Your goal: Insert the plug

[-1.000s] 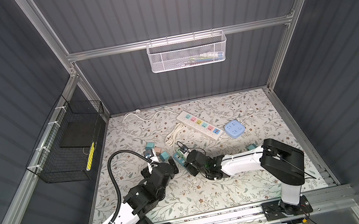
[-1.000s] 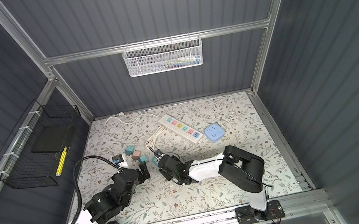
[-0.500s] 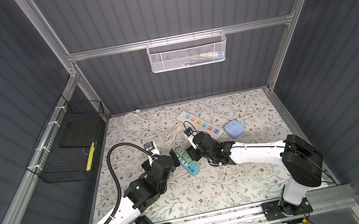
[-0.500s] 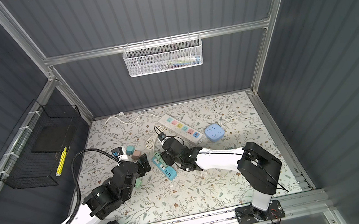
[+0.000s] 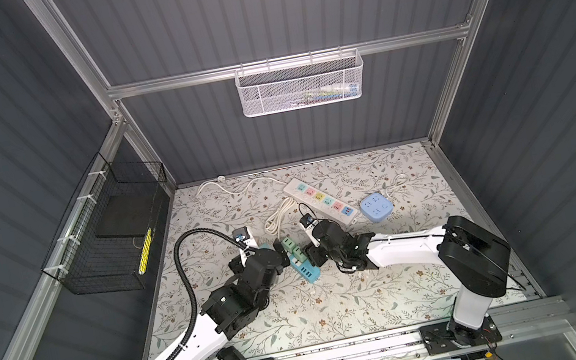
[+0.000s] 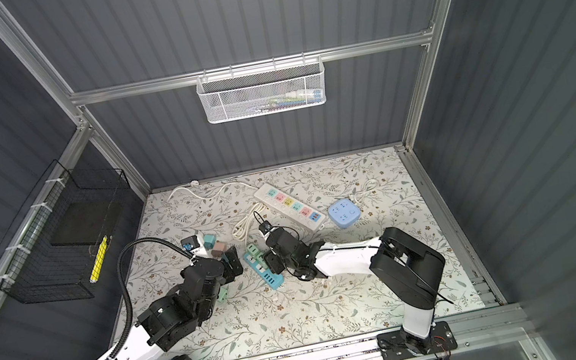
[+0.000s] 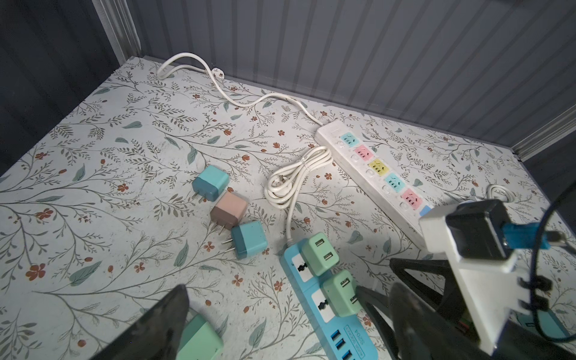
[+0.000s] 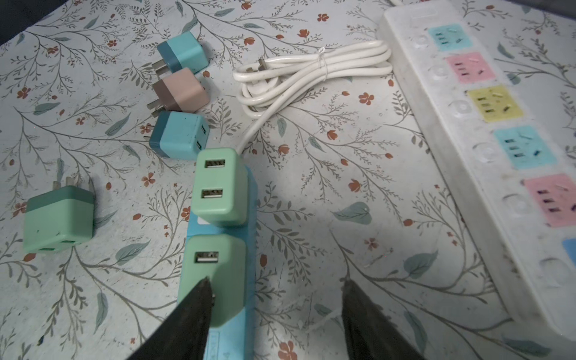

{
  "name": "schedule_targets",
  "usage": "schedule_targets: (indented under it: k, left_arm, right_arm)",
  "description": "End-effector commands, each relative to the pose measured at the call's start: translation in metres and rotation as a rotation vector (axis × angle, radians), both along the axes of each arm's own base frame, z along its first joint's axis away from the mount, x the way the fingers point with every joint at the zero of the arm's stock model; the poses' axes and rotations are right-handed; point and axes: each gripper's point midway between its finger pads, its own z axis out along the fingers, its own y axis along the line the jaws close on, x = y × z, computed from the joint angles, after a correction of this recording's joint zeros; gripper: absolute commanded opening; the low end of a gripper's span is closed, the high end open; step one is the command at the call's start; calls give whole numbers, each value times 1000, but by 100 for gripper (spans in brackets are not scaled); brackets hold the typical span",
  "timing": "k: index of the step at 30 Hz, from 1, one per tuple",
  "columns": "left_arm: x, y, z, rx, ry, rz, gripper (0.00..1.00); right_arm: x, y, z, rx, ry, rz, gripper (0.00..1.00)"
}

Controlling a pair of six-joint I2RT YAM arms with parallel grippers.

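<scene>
The right gripper (image 8: 276,299) hangs with its jaws spread. One finger (image 8: 199,311) overlaps the edge of a green plug (image 8: 215,268) seated in the blue power strip (image 8: 232,343), though I cannot tell whether it touches. The other finger stands clear over the desk (image 8: 343,187). Just beyond the fingertips, a second green plug (image 8: 218,187) sits in the same strip. Across the strip, the left gripper (image 6: 232,266) faces it, jaws wide apart and empty, with a loose green plug (image 6: 223,294) lying near.

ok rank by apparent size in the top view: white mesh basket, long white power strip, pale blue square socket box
white mesh basket (nearer the camera, so unsure)
long white power strip
pale blue square socket box
</scene>
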Motion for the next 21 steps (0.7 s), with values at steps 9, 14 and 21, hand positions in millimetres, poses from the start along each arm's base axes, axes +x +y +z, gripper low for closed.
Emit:
schedule_targets:
  k: [9, 14, 21]
  left_arm:
    - [2, 2, 11, 11, -26, -2, 100]
    - [6, -1, 18, 35, -40, -11, 100]
    - [6, -1, 21, 40, -43, -18, 100]
  right_arm:
    - [-47, -27, -12, -56, 122, 22, 79]
    - [-75, -9, -38, -74, 205, 94, 83]
    - [-67, 9, -70, -116, 268, 103, 74]
